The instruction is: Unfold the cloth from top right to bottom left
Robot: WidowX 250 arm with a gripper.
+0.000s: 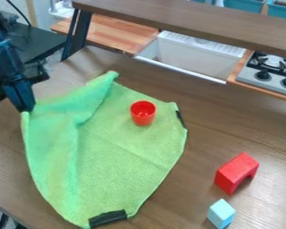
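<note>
The green cloth [124, 154] lies on the brown table [169, 203], mostly opened out over its left part, short of the table's far corner and running down toward its lower left edge. It is soft and textured, with a crease across the flatter right part and thick, loose folds down the left, where the upper left side is drawn up. One corner points toward the table's far corner; the right edge bows outward, a black tab [180, 119] on it, and another black tab [108, 218] marks the bottom end. At the raised left corner the gripper [27, 106] has its fingers pressed together, pinching the cloth, its arm [3, 56] coming in from the upper left near the table's upper left edge. A red cup [142, 113] stands upright on the cloth's upper right part. To the right, a wide band of bare wood parts the cloth from a red arch block [235, 173], and just below that, apart from it, sits a light blue cube [221, 214]. More wood runs between the cloth and the far edge, beyond which are a white sink [196, 56] and a stove [269, 74], with a brown shelf [187, 19] raised above
</note>
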